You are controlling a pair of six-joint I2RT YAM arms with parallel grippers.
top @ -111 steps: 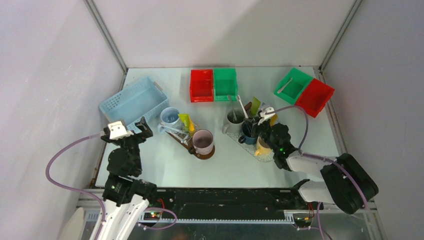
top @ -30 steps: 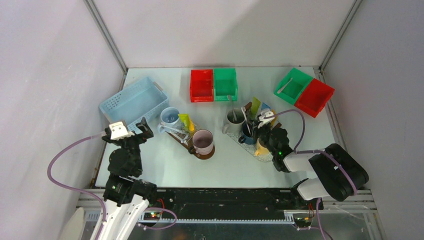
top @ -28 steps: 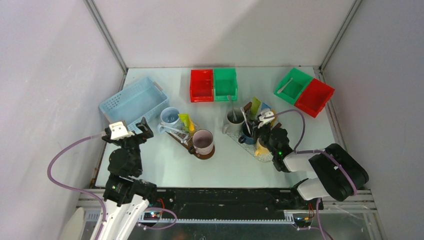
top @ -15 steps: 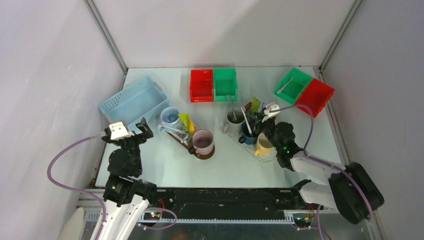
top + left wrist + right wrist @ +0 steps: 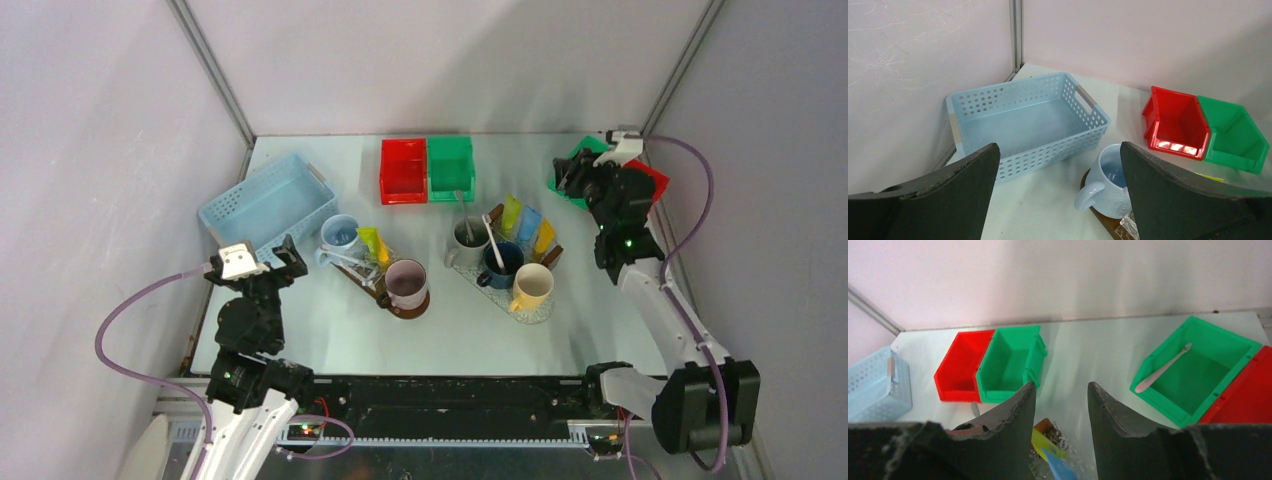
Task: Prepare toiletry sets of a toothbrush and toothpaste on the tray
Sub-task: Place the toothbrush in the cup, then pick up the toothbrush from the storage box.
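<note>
**Right arm poised over the far bin's toothbrush**

Nearest, the left gripper (image 5: 1058,155) hangs wide open and empty, facing the blue basket (image 5: 1023,120). I judge it parked clear of the work. Mid-table, the tray (image 5: 545,311) carries three mugs (image 5: 530,286), with soft tubes (image 5: 527,225) propped behind them and a toothbrush in a mug (image 5: 491,230), so sets look partly made. Farthest, the right gripper (image 5: 1060,390) hovers with its jaws partly apart, gripping nothing. It faces the green bin (image 5: 1168,405), where a pale toothbrush (image 5: 1162,371) lies slantwise, likely the next pick.
</note>
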